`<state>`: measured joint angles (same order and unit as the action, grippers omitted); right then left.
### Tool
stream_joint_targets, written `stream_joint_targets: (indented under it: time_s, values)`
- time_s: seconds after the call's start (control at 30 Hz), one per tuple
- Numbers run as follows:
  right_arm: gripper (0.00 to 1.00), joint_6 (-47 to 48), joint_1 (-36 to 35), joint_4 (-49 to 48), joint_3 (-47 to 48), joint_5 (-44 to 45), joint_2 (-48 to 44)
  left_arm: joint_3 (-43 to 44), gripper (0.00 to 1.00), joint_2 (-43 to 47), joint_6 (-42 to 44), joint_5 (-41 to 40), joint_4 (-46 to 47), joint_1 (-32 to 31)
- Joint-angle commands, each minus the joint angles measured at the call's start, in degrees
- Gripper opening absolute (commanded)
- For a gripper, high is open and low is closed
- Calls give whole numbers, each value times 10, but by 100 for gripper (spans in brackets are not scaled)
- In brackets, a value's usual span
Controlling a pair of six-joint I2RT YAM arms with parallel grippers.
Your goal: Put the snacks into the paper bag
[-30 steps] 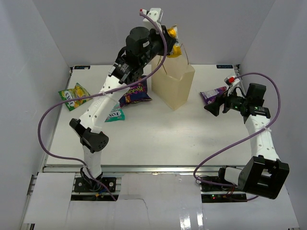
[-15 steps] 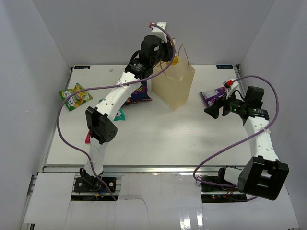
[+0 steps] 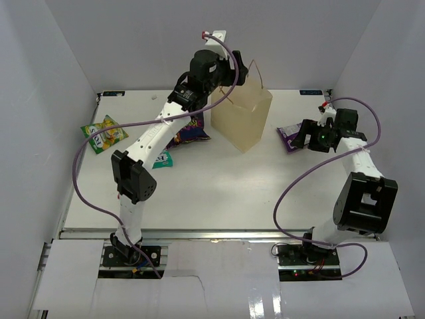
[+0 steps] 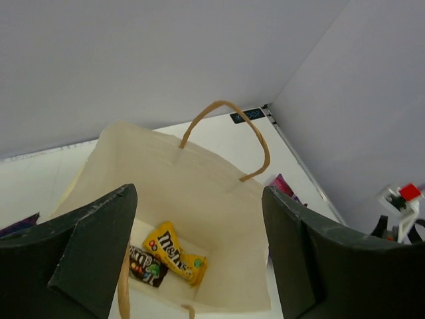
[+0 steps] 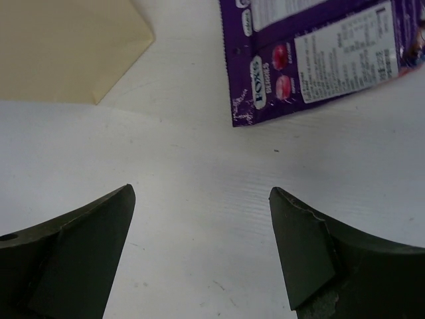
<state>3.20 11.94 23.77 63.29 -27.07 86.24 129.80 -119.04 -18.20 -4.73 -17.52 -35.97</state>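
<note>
Left gripper (image 4: pixel 197 199) spread wide, empty, over paper bag (image 3: pixel 242 119) mouth; yellow packet (image 4: pixel 176 252) and dark candy bar (image 4: pixel 146 266) on its bottom. Right gripper (image 5: pixel 200 193) spread wide, empty, near purple packet (image 5: pixel 319 60) flat on table (image 3: pixel 219 186). Probably light, slick, crinkly: pinch one edge.

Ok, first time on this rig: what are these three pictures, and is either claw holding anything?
These are two robot arms. One camera looks down on both; the others sit on each wrist. The left gripper hangs open, empty, over the paper bag, which holds a yellow packet and a dark packet. The right gripper is open, empty, beside a purple packet on the table. A green-yellow packet, a teal packet and a blue-purple chip bag lie left of the bag.
</note>
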Motion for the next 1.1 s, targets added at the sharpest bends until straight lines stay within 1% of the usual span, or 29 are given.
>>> stream_joint_targets:
  time_s: [0.0,0.03,0.07,0.1,0.13,0.17,0.2,0.23,0.27,0.3,0.33,0.37,0.4,0.43,0.47,0.5,0.57,0.63,0.7,0.73,0.77,0.83,0.87,0.93,0.97,1.0,1.03,1.07]
  values:
    - [88,-140,2,-7,39,90,31,-51,87,121,28,-7,8,-1]
    - [89,-178,1,-13,45,117,39,-113,89,144,33,-13,8,0]
    - [89,-193,1,-15,49,130,47,-151,89,199,36,-19,11,-1]
    - [91,-204,2,-21,56,138,62,-194,90,231,38,-37,22,-1]
    - [91,-216,2,-26,56,150,69,-285,91,263,35,-47,29,-1]
    - [91,-232,1,-31,57,157,84,-332,92,295,31,-53,36,0]
    - [91,-239,1,-44,57,162,90,-376,92,358,19,-58,42,2]
    - [91,-248,2,-53,52,168,96,-455,93,389,11,-71,47,3]
    - [91,-264,2,-64,49,171,110,-490,93,415,-1,-79,43,4]
    - [92,-270,2,-93,46,171,117,-522,93,463,-28,-86,29,5]
    - [92,-276,2,-109,40,169,125,-582,93,484,-45,-95,20,5]
    - [92,-289,2,-122,39,170,141,-611,93,506,-64,-95,10,6]
    - [92,-295,2,-141,40,171,152,-641,93,545,-107,-95,-5,6]
    - [92,-300,1,-151,47,171,171,-698,93,564,-125,-91,-9,6]
    - [91,-304,2,-161,51,173,181,-724,93,582,-145,-87,-20,6]
    - [91,-306,1,-180,54,179,188,-748,93,614,-187,-86,-25,6]
    - [89,-304,2,-204,57,187,206,-806,93,643,-217,-85,-29,6]
    - [87,-302,2,-231,57,203,222,-834,93,672,-249,-86,-29,6]
    - [82,-301,3,-231,63,218,235,-853,93,676,-258,-88,-30,6]
    - [79,-302,4,-238,65,217,249,-855,93,674,-263,-89,-31,6]
    - [73,-303,5,-249,64,214,254,-854,93,670,-262,-90,-35,6]
    - [65,-311,9,-271,58,199,260,-845,94,654,-260,-87,-40,6]
    - [59,-314,11,-280,50,193,260,-839,94,649,-258,-86,-44,6]
    - [51,-313,12,-303,40,186,260,-835,94,640,-258,-83,-45,6]
    - [38,-310,12,-320,37,181,260,-833,94,632,-257,-81,-45,6]
    - [32,-305,13,-327,33,167,259,-830,94,630,-257,-81,-45,6]
    - [22,-302,15,-333,30,158,257,-828,94,626,-256,-81,-45,6]
    - [18,-297,19,-347,26,141,252,-826,94,620,-255,-80,-45,6]
